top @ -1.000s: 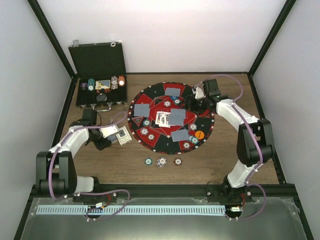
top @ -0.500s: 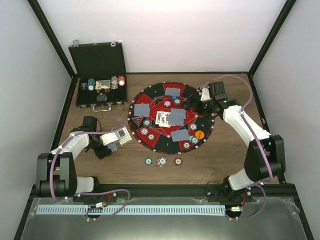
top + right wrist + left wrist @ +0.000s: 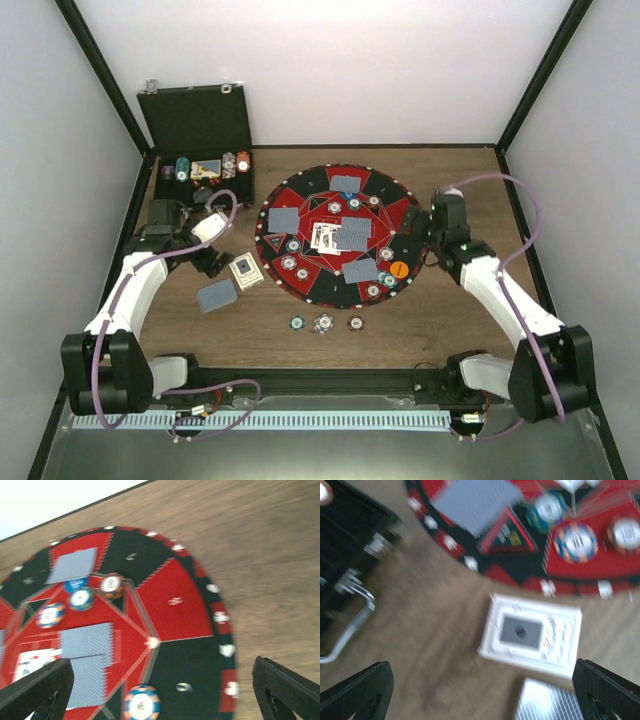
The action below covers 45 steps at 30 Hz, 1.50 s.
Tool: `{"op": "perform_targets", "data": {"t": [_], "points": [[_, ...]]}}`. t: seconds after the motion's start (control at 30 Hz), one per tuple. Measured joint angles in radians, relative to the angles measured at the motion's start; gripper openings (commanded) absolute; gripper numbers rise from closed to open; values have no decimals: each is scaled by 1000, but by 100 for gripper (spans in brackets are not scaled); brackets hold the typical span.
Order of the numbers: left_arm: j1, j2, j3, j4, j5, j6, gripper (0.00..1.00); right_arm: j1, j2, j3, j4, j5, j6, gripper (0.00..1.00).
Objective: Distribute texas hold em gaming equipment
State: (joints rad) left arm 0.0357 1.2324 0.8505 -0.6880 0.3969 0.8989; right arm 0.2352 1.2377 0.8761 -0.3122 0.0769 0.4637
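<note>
Playing cards [image 3: 284, 220] with grey-blue backs lie face down on the round red-and-black mat [image 3: 405, 215]: 1 at 12 o'clock, 1 at 9 o'clock, 2 near the middle and 1 at about 5 o'clock. A face-up card [image 3: 323, 236] sits just beside the middle ones. Striped chips [image 3: 288, 262] are dotted over the mat, and an orange marker disc [image 3: 399, 269] rests near its rim at 4 o'clock. Off the mat at 6 o'clock, 3 more chips [image 3: 323, 323] stand in a row on the wooden table [image 3: 450, 320].

At the mat's 8 o'clock a white card box [image 3: 530, 637] lies flat on the wood, just beside the rim. A loose card [image 3: 217, 296] lies face down a little farther out. The left gripper [image 3: 480, 690] hangs above these 2, its fingers spread wide with nothing between them.

The right gripper [image 3: 160, 690] is off the mat's rim at 3 o'clock, also spread wide and holding nothing.

A black case [image 3: 195, 125] stands with its lid up at 10 o'clock, with chips in its tray.
</note>
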Motion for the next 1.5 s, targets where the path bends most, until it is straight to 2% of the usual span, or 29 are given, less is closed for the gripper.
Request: {"op": "perform_targets", "data": {"t": [0.13, 0.37, 0.53, 0.77, 0.83, 0.97, 1.1, 1.5], "points": [[0, -24, -35, 245, 48, -232, 100, 0, -73, -218, 216, 191, -43, 100], [0, 19, -369, 906, -55, -599, 100, -3, -11, -417, 555, 425, -105, 100], [1, 139, -539, 1310, -146, -735, 100, -5, 40, -572, 883, 476, -205, 100], [-2, 303, -605, 1765, -264, -809, 100, -24, 208, -639, 1321, 425, -370, 100], [-12, 319, -623, 1786, -309, -819, 100, -31, 262, -637, 1423, 396, -401, 100], [-24, 324, -595, 1810, -374, -837, 100, -128, 283, -638, 1486, 220, -401, 100], [-24, 324, -581, 1825, -405, -847, 100, -193, 304, -655, 1553, 128, -394, 100], [-24, 324, -581, 1824, -423, -851, 100, -193, 306, -657, 1571, 49, -392, 100]]}}
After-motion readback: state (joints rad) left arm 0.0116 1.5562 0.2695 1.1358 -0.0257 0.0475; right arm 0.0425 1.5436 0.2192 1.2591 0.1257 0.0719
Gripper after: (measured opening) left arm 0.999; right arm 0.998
